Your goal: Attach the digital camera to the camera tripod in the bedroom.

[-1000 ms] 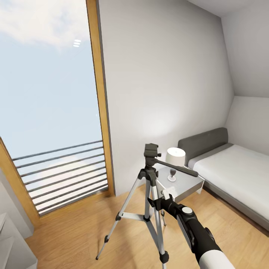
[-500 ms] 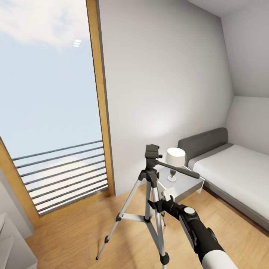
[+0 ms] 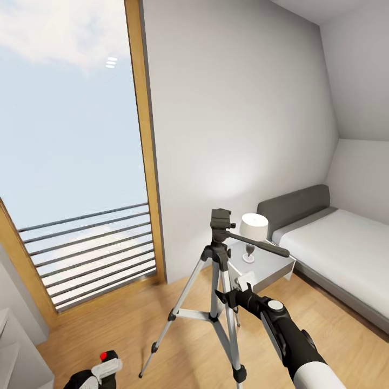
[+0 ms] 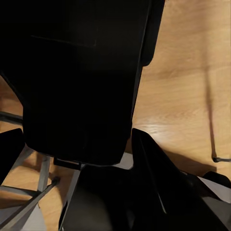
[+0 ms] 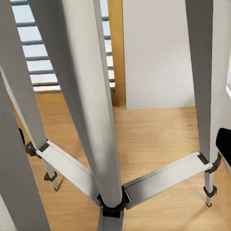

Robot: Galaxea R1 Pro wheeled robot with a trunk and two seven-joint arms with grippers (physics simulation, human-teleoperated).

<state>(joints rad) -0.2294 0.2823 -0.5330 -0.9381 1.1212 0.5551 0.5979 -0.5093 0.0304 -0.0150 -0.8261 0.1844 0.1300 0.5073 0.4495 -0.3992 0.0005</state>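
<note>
My left gripper (image 3: 102, 373) clamps the digital camera (image 3: 109, 357) low beside the camera tripod (image 3: 219, 281); my right gripper (image 3: 229, 294), aperture unclear, touches its legs. I'd lift level onto the tripod head (image 3: 220, 220).

L arm (image 3: 89, 378) low, fingers clamped | R arm (image 3: 286, 335) extended fwd

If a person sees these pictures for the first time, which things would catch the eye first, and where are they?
The camera tripod stands in the middle of the wood floor, before the nightstand and bed. The right claw reaches among its silver legs. At the head view's bottom left edge, the left claw holds up the digital camera with its red spot.
</note>
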